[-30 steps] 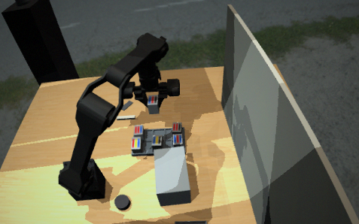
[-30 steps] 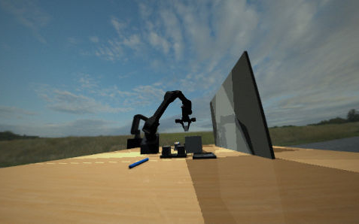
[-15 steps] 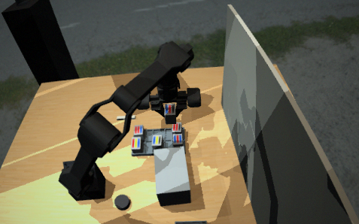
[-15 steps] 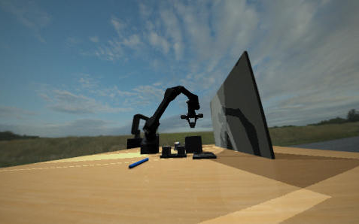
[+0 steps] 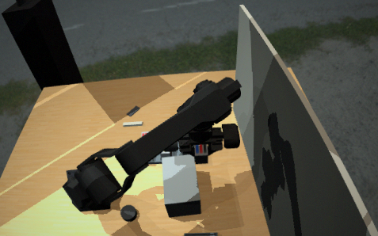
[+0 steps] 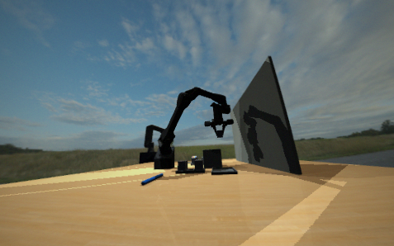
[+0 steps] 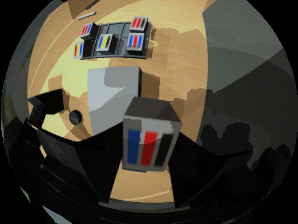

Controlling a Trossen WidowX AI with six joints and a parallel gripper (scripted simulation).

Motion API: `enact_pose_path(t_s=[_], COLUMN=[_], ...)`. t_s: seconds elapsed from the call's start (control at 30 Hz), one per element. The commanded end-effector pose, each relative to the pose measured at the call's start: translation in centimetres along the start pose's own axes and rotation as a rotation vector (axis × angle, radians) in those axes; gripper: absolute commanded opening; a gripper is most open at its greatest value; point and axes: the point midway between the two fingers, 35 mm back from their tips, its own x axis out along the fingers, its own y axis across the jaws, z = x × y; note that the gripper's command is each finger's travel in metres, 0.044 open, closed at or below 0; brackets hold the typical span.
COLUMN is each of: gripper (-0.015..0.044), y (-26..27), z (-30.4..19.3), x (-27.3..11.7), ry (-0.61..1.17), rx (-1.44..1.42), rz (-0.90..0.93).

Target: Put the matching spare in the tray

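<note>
My gripper is shut on a spare block whose pale face shows blue, red and black stripes. It holds the block in the air, above the table. The dark rack holds several other striped spares, one with blue and yellow stripes. A large grey box stands beside the rack; I cannot tell whether it is the mounted unit, and no code is readable on it. The flat dark tray lies near the box, mostly cut off in the top view.
A tall grey panel stands along one side, with the arm's dark shape on it. A black round puck, a white bar, a dark bar and a blue stick lie on the table.
</note>
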Motion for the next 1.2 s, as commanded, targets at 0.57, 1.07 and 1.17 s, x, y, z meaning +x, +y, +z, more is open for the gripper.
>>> enact_pose_path(t_s=[0.57, 1.07, 1.17], gripper=[0.0, 0.0, 0.0], y=[0.5, 1.2, 1.1], z=[-20.0, -22.2, -22.2], x=[-0.4, 0.0, 0.2], ry=[0.076, 0.09, 0.09], rx=[0.009, 0.011, 0.011], rz=[-0.005, -0.001, 0.0])
